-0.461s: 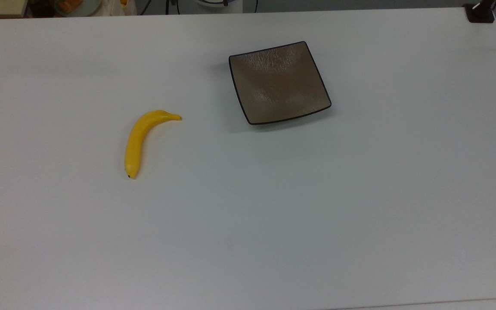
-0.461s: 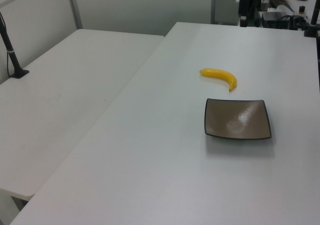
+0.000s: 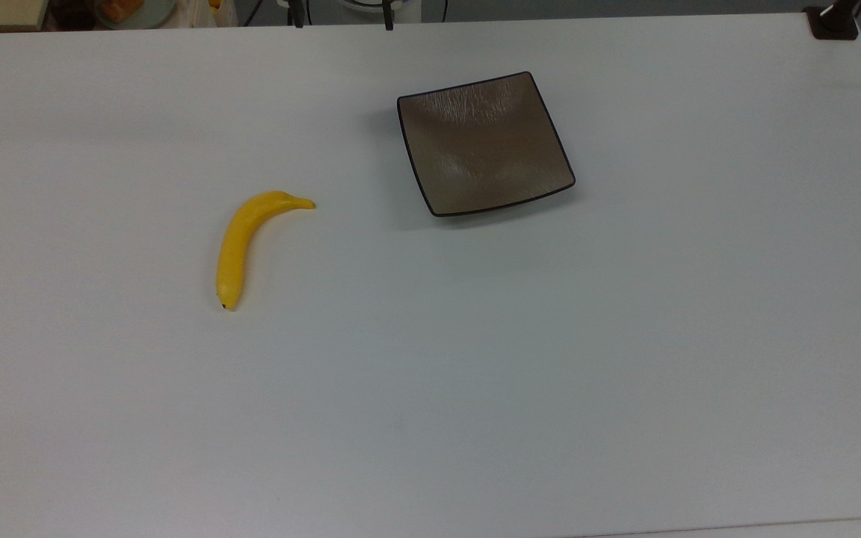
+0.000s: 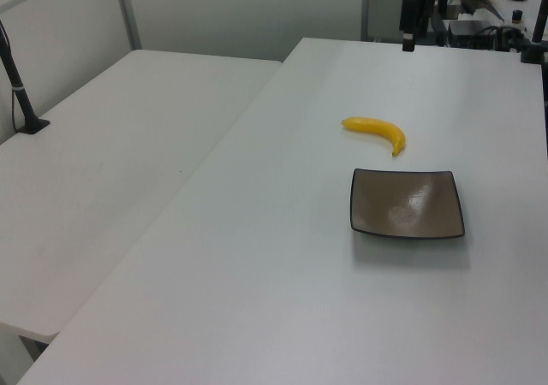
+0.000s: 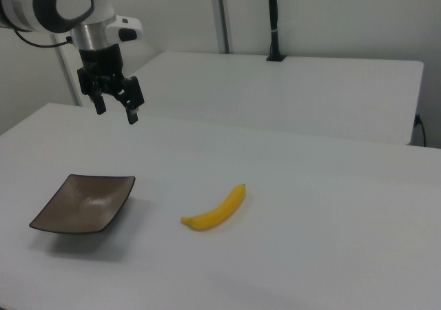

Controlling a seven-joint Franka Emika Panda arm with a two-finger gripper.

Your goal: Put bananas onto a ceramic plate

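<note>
The bananas (image 3: pixel 240 240) are a single yellow curved one, lying on the white table (image 3: pixel 475 373) left of centre in the top view, with its stem toward the ceramic plate (image 3: pixel 484 143). The square brown plate is empty and sits apart from it at upper centre. In the right view my gripper (image 5: pixel 116 113) hangs open in the air above and behind the plate (image 5: pixel 84 204), holding nothing, well away from the banana (image 5: pixel 216 209). Two dark fingertips (image 3: pixel 387 21) poke in at the top view's upper edge. The left view has the banana (image 4: pixel 378 131) beyond the plate (image 4: pixel 406 202).
A second white table (image 4: pixel 111 171) adjoins on the left view's left, carrying a black post (image 4: pixel 21 94). Another black mount (image 3: pixel 834 21) stands at the top view's upper right corner. Clutter and equipment (image 4: pixel 479 17) sit past the far table edge.
My gripper has moved in toward the table: its fingertips now reach into the top view's upper edge, and it has shifted slightly left in the left view. Banana and plate have not moved.
</note>
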